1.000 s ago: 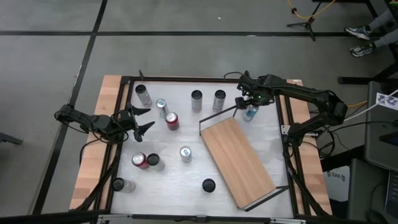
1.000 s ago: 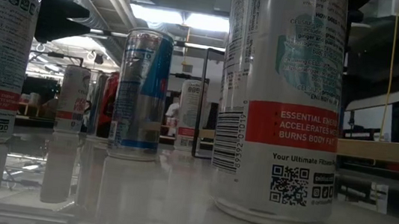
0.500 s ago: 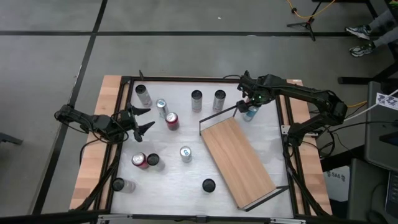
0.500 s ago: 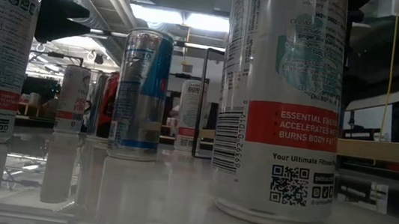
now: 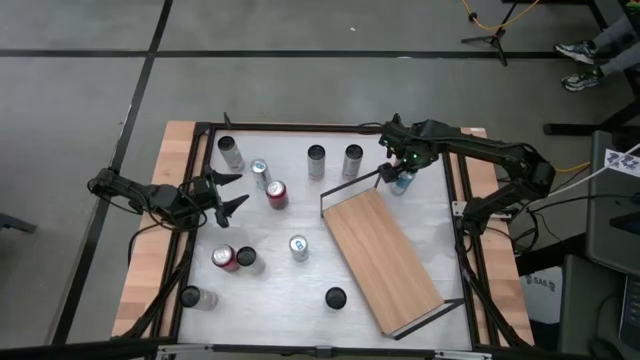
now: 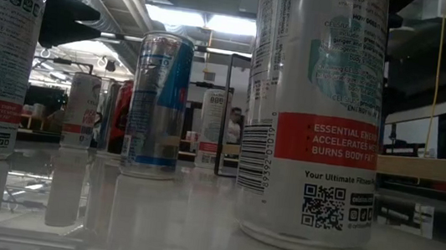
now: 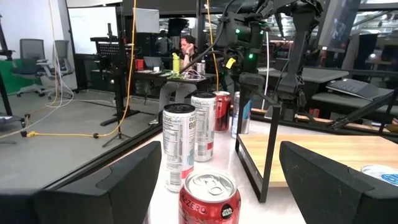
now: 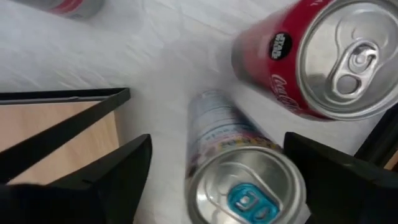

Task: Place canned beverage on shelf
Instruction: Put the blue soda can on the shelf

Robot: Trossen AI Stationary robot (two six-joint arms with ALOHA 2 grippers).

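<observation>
My right claw [image 5: 400, 172] hangs over the blue-tabbed can [image 8: 245, 186] at the table's far right corner, fingers [image 8: 106, 171] spread wide on either side of it, gripping nothing. Just beside that can stands a red cola can [image 8: 317, 59]. The shelf [image 5: 382, 258] lies slantwise on the white tabletop [image 5: 280, 290], its nearer wire rail [image 8: 62, 96] close by this can. Well apart, my left claw [image 5: 232, 192] waits open near another red can [image 5: 277, 194].

The right claw [image 5: 397, 172] is sinking slightly over the blue-tabbed can [image 8: 245, 186]. Its fingers are narrowing a little around that can.
</observation>
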